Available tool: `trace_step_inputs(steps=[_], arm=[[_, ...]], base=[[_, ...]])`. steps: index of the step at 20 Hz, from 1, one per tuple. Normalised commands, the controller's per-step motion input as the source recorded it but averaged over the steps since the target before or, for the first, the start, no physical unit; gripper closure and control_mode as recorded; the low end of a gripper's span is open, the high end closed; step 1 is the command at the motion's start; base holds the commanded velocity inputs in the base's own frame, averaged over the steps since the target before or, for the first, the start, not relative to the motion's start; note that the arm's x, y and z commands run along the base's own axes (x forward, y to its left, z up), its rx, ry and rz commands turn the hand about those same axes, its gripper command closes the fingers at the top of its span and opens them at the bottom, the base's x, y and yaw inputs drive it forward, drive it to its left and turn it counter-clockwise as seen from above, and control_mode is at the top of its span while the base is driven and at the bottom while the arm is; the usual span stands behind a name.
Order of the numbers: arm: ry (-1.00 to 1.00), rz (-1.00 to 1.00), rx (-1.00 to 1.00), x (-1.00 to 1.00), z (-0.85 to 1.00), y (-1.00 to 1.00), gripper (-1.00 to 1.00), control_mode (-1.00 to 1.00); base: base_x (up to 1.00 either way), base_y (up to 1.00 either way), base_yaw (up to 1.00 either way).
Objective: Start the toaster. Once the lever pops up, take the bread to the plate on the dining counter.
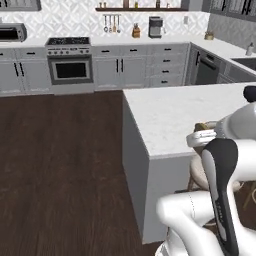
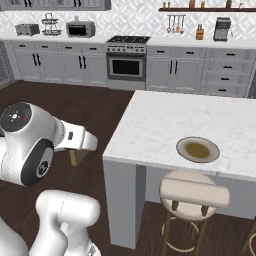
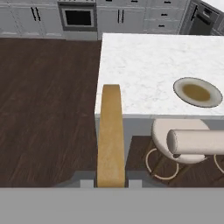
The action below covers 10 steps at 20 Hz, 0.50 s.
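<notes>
Tan-brown bread (image 3: 109, 135) stood edge-on between the closed fingers of the gripper (image 3: 111, 183), seen from the hand camera as a tall narrow strip rising from the bottom of the frame. The gripper was clamped tight on the slice, holding it by its lower edge so the flat faces pointed sideways, which looked like the way it would come straight up out of a toaster slot.

Ahead and to the right of the held slice lay the dining counter (image 3: 144, 65), a white marble-patterned surface on plain grey sides. A round cream plate (image 3: 197, 92) with a darker centre rested near the surface's near edge, well apart from the bread. Directly below the plate, tucked against the grey side, stood a beige stool (image 3: 181, 140) with a padded backrest.

From the right base camera, the plate (image 2: 198, 149) sat close to the front edge above the stool (image 2: 192, 192), and the toaster (image 2: 27, 29) stood far off on the wall counter at the back left. The robot appeared to be carrying the slice toward the plate; the slice would probably need tipping flat before release.
</notes>
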Motion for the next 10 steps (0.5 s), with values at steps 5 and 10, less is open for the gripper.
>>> trace_step_inputs(steps=[5, 10], arm=[[0.0, 0.0, 0.0, 0.0, 0.0, 0.0, 1.0, 1.0], [0.0, 0.0, 0.0, 0.0, 0.0, 0.0, 1.0, 1.0]], base=[[-0.14, -0.52, 0.05], [0.22, -0.76, 0.01]])
